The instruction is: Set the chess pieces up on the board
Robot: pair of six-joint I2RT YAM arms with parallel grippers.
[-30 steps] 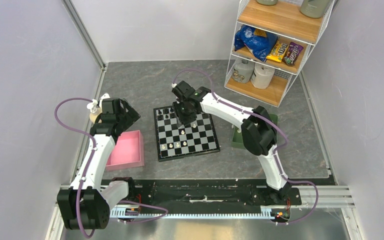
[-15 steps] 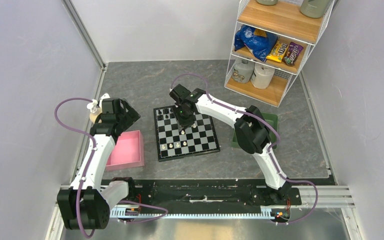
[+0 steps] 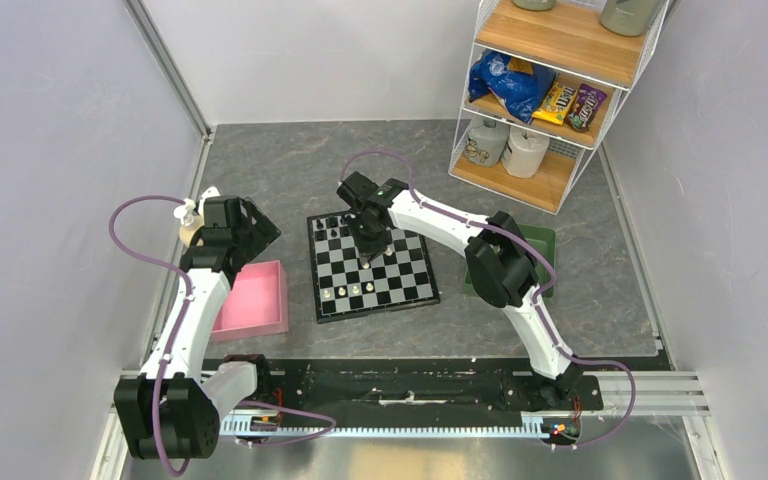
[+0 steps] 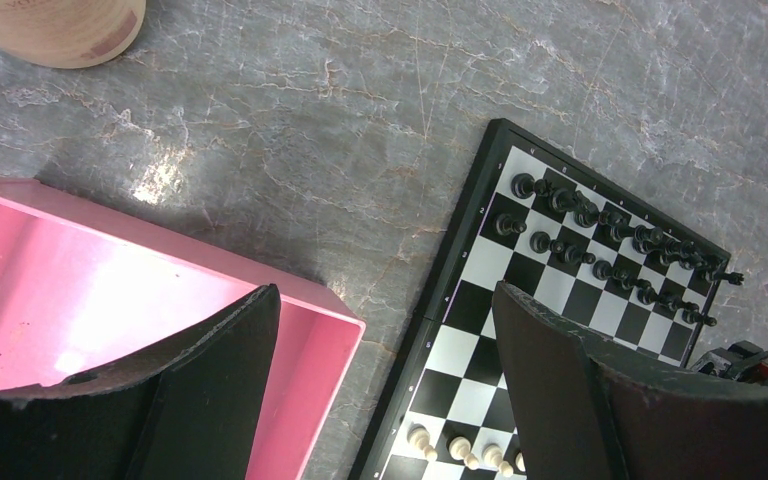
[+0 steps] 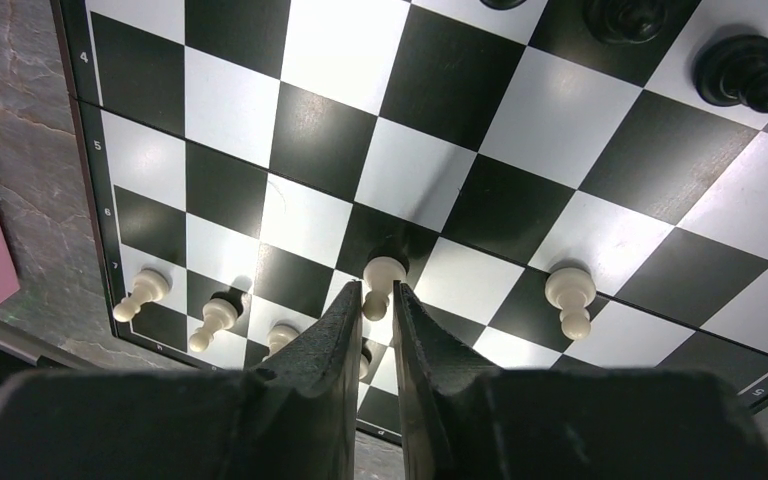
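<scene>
1. Board sits mid-bench; black pieces look set in the two far rows.
2. White pieces: only a handful standing near side, most still missing.
3. Right fingers pinching white pawn over the near half.
4. Left fingers spread, empty, by pink tray.

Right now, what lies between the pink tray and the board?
Nothing but bare grey table between the tray and the board; the left wrist view shows that stretch clearly.
</scene>
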